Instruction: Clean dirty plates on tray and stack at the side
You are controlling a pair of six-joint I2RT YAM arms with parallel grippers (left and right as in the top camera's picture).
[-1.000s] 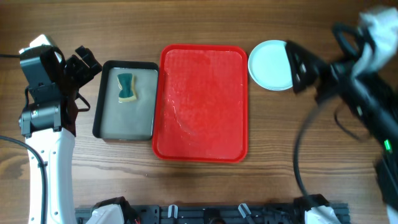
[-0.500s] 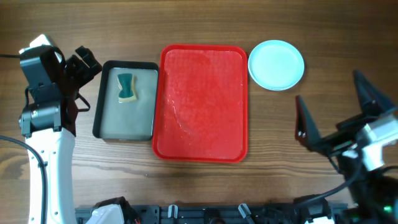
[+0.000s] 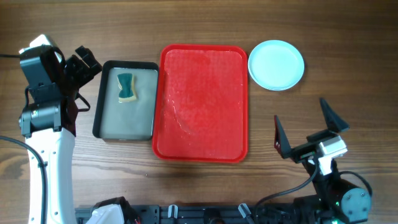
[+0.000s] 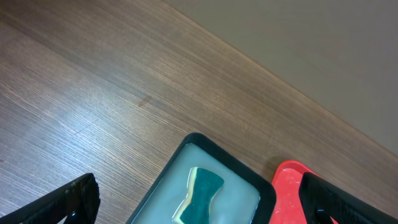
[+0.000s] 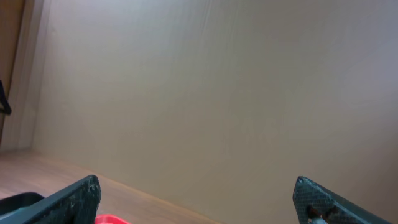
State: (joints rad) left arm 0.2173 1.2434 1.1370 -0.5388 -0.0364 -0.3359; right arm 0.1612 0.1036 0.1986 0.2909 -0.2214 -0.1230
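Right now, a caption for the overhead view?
Empty red rectangular plastic tray, pale mint-blue round plate beside its far right corner; left gripper and right gripper open, holding nothing.

Lab-like robot workstation, wood-grain table point(image 3: 348, 25), bare beige wall point(image 5: 217, 93), white cabled arm point(image 3: 48, 149) alongside

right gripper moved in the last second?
Yes. The right gripper has pulled back from beside the plates toward the near edge of the table, jaws open and empty.
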